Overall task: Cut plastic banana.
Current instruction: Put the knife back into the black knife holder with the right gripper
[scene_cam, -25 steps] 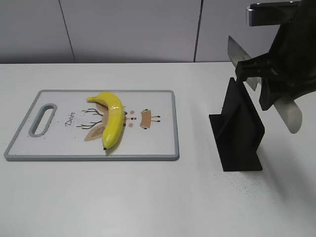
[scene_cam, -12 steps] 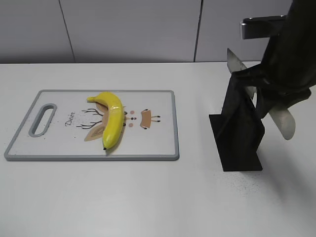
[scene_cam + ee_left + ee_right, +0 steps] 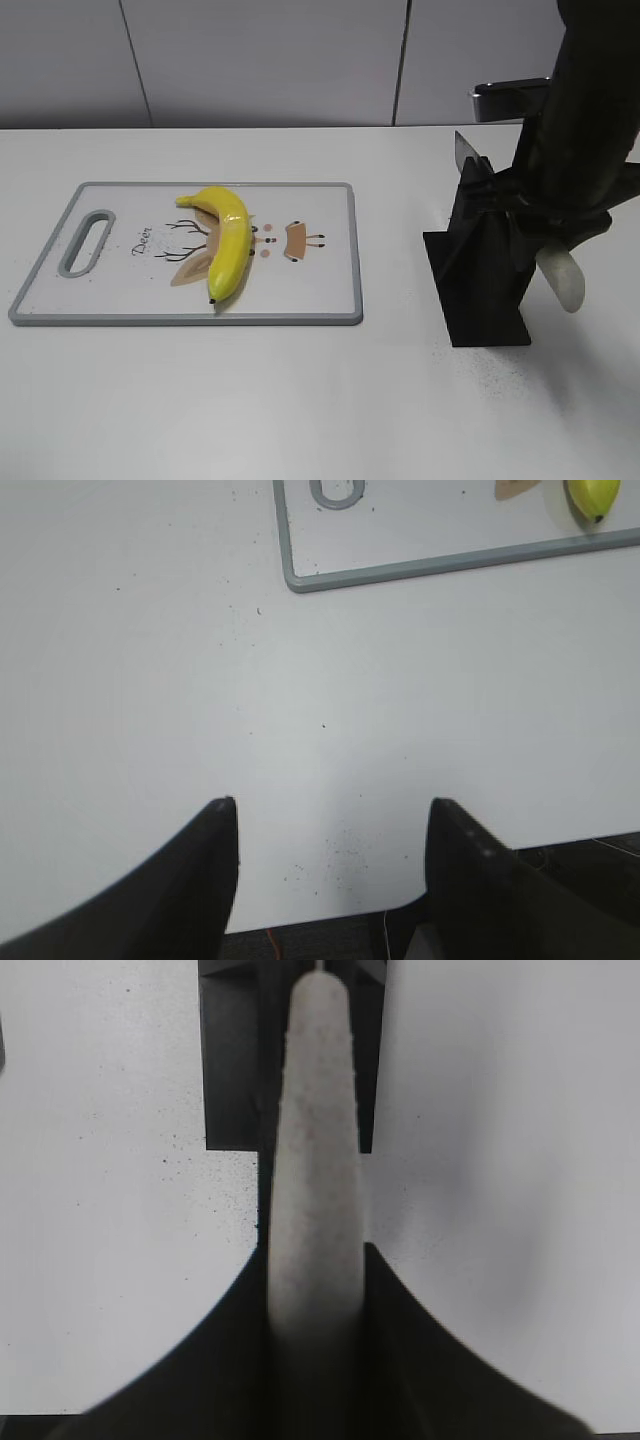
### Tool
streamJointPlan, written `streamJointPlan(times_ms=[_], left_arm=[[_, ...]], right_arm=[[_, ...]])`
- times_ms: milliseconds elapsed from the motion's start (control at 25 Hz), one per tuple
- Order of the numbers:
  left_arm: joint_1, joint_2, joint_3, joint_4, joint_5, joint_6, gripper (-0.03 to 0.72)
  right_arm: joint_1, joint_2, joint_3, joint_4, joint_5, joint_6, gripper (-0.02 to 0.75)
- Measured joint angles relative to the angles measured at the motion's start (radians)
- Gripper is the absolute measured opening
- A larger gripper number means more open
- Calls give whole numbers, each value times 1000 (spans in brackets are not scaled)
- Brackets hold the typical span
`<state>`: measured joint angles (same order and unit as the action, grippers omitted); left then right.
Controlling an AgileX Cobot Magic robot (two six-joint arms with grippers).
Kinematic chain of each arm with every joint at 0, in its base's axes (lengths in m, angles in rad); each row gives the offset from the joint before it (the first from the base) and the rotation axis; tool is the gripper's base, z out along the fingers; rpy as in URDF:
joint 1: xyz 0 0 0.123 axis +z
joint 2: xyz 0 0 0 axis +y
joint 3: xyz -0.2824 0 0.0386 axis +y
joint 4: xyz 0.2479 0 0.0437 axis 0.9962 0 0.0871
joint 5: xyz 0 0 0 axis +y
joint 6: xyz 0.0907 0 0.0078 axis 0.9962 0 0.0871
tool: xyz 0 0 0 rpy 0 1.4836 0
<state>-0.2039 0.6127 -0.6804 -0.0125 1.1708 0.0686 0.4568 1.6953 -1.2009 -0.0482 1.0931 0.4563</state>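
Note:
A yellow plastic banana [image 3: 228, 240] lies whole on a white cutting board [image 3: 320, 318] at the left; its tip shows in the left wrist view [image 3: 592, 495]. My right gripper [image 3: 315, 1260] is shut on the pale handle of a knife [image 3: 318, 1130]. In the exterior view the knife handle [image 3: 562, 275] hangs low to the right and the blade tip [image 3: 464, 150] sticks up just behind the black knife stand [image 3: 480, 290]. My left gripper [image 3: 330, 805] is open and empty over bare table near the front edge, short of the board's corner [image 3: 420, 568].
The black knife stand's base [image 3: 230, 1060] sits directly under the knife in the right wrist view. The board has a grey rim and a handle slot [image 3: 86, 240] at its left end. A grey wall runs behind the white table.
The right arm has moved down with the knife. The blade has dropped closer to the black stand. The banana and the board have not moved.

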Motion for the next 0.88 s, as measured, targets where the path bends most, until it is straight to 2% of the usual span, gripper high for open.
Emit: streamJointPlan(times_ms=[200, 280, 440, 520, 680, 880], left_arm=[[0, 0, 0, 0, -18, 0, 556], [0, 0, 0, 0, -21, 0, 556], [0, 0, 0, 1, -22, 0, 556], [0, 0, 0, 1, -24, 0, 555], [0, 0, 0, 1, -25, 0, 555], [0, 0, 0, 0, -14, 0, 555]], right_arm=[[0, 0, 0, 2, -5, -1, 176], [0, 1, 0, 3, -9, -7, 279], [0, 6, 5, 4, -15, -29, 559], [0, -6, 5, 4, -15, -35, 627], [0, -63, 5, 5, -13, -43, 651], [0, -167, 5, 23, 46, -109, 614]])
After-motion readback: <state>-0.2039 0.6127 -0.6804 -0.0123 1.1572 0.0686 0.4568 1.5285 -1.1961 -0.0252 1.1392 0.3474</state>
